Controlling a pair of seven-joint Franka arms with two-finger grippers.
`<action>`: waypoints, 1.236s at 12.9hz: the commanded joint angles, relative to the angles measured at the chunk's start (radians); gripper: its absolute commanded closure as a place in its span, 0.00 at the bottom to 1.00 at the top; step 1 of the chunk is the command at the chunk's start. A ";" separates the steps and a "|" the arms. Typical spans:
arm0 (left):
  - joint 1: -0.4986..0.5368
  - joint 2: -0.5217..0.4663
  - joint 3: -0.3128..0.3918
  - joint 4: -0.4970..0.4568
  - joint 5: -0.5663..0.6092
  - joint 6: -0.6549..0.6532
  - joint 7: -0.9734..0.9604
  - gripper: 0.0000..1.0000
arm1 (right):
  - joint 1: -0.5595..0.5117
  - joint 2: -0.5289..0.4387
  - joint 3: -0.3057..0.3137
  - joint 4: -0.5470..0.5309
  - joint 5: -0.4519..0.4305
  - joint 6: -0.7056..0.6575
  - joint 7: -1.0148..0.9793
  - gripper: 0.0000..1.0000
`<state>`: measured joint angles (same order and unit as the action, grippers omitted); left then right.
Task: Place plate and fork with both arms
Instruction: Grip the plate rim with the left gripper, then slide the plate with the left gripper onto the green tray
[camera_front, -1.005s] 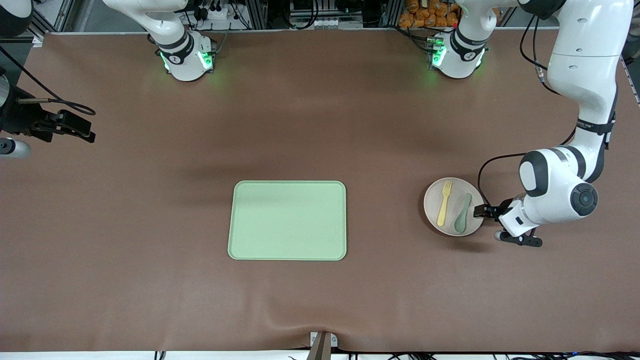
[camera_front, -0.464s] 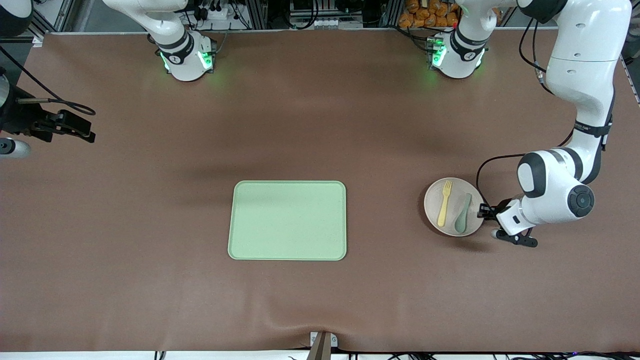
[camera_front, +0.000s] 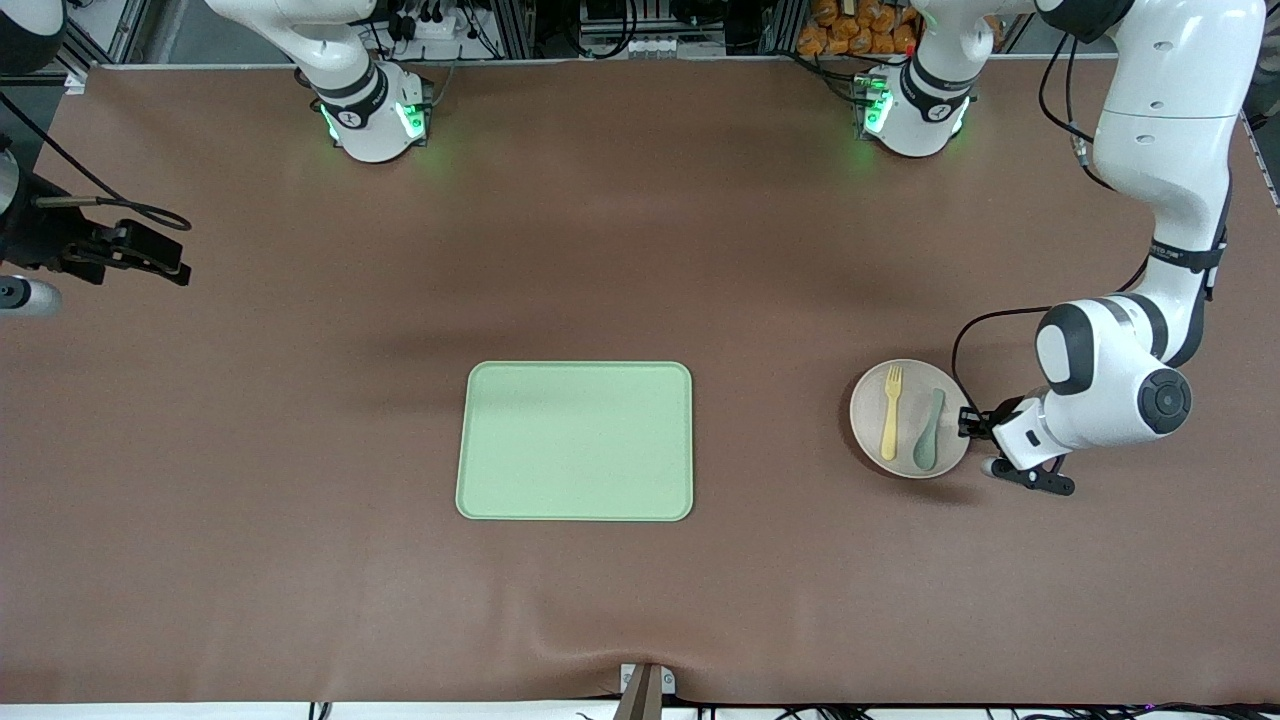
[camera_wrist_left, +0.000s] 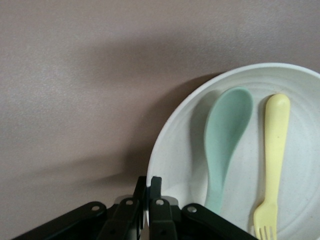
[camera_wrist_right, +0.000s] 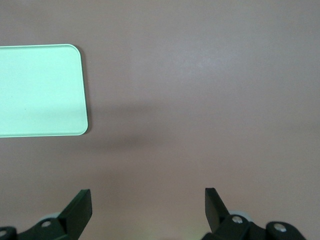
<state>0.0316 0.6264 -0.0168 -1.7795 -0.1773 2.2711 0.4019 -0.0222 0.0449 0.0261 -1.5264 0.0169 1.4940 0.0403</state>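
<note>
The pale beige plate (camera_front: 905, 392) lies toward the left arm's end of the table, with the pale yellow fork (camera_front: 890, 412) and a grey-green spoon (camera_front: 928, 430) on it. My left gripper (camera_front: 968, 423) is shut on the plate's rim at the edge nearest the left arm's end. In the left wrist view the left gripper (camera_wrist_left: 149, 181) pinches the rim of the plate (camera_wrist_left: 305, 150), with the spoon (camera_wrist_left: 225, 135) and fork (camera_wrist_left: 272, 160) beside it. My right gripper (camera_front: 165, 262) is open and waits at the right arm's end of the table; it also shows in the right wrist view (camera_wrist_right: 148, 200).
The rectangular light green tray (camera_front: 576, 440) lies in the middle of the table; its corner shows in the right wrist view (camera_wrist_right: 40, 90). The brown mat lies flat at the edge nearest the front camera.
The left gripper closed in on the plate's rim, and the plate shifted very slightly. The right arm has not moved.
</note>
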 joint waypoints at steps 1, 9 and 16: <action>0.002 0.012 -0.023 0.015 -0.019 0.011 0.015 1.00 | -0.025 -0.025 0.012 -0.023 0.015 0.000 0.012 0.00; -0.012 0.003 -0.124 0.095 -0.211 -0.008 -0.059 1.00 | -0.032 -0.023 0.014 -0.021 0.018 0.000 0.010 0.00; -0.283 0.097 -0.157 0.296 -0.197 -0.005 -0.590 1.00 | -0.033 -0.022 0.014 -0.021 0.026 0.000 0.010 0.00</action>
<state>-0.1971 0.6582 -0.1869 -1.5775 -0.3675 2.2740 -0.1039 -0.0339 0.0449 0.0253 -1.5285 0.0241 1.4940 0.0408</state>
